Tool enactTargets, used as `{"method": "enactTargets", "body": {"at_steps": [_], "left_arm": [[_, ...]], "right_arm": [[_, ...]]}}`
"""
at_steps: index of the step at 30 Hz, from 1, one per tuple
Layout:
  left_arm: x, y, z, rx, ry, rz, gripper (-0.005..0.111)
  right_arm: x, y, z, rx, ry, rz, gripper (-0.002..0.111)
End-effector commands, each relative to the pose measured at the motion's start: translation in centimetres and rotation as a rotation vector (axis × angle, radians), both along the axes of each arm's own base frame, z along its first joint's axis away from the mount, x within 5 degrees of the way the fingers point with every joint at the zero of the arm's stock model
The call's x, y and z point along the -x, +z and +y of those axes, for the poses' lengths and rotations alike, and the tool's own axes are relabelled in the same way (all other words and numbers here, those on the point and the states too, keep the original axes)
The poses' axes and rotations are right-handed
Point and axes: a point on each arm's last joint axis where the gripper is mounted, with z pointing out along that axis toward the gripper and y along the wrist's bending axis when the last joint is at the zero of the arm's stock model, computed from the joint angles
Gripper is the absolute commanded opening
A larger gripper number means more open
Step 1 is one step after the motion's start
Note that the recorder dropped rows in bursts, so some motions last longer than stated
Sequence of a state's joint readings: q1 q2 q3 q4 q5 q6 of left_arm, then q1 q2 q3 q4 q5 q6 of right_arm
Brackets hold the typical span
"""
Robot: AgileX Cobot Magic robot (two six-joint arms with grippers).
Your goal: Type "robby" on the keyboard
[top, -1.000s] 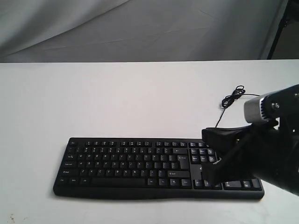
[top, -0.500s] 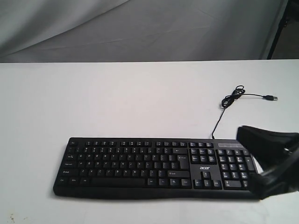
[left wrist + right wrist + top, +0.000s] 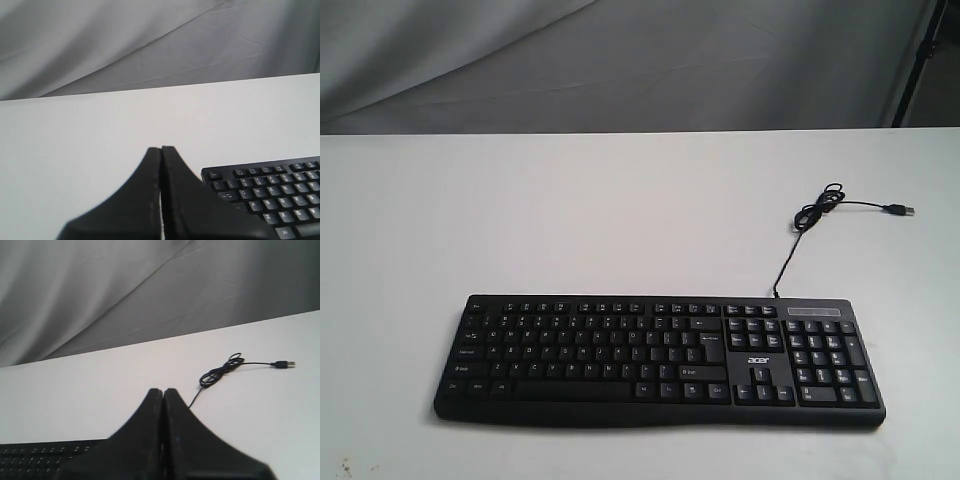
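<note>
The black keyboard (image 3: 658,360) lies flat near the front of the white table (image 3: 620,210), its number pad and small "acer" logo on the right. Its thin black cable (image 3: 820,212) curls away at the back right and ends in a loose USB plug (image 3: 898,210). No arm shows in the exterior view. My left gripper (image 3: 161,148) is shut with nothing in it, hanging off the keyboard's (image 3: 270,192) left end. My right gripper (image 3: 163,390) is shut and empty too, with the keyboard's (image 3: 45,456) edge low beside it and the cable (image 3: 220,371) beyond.
A grey cloth backdrop (image 3: 620,60) hangs behind the table's far edge. A dark stand leg (image 3: 918,55) shows at the back right corner.
The right arm, which hung over the number pad a second ago, has pulled back to the right and left the exterior view. The keyboard has not moved.
</note>
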State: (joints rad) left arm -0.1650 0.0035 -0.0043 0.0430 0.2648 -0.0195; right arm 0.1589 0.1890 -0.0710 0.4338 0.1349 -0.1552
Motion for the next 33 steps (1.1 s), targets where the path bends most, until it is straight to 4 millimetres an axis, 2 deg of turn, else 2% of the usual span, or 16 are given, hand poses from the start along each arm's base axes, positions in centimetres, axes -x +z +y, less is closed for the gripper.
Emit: {"method": "enactTargets", "body": {"at_steps": [1,4,14,33], "left_arm": [[0.0,-0.06,-0.03,-0.001,-0.006,-0.007,0.0],[0.0,-0.06,-0.03,-0.001,-0.006,-0.007,0.0],[0.0,-0.06,-0.03,-0.001,-0.006,-0.007,0.0],[0.0,-0.06,-0.03,-0.001,-0.006,-0.007,0.0]], "right_arm": [[0.84,-1.93,-0.47,0.019,-0.056,-0.017,0.0],[1.45,-1.94,-0.36,0.029,-0.036,-0.044,0.0],[1.64,-2.71,-0.08,0.049,0.001,0.037,0.0],[1.64,-2.71,-0.08,0.049,0.001,0.037,0.0]]}}
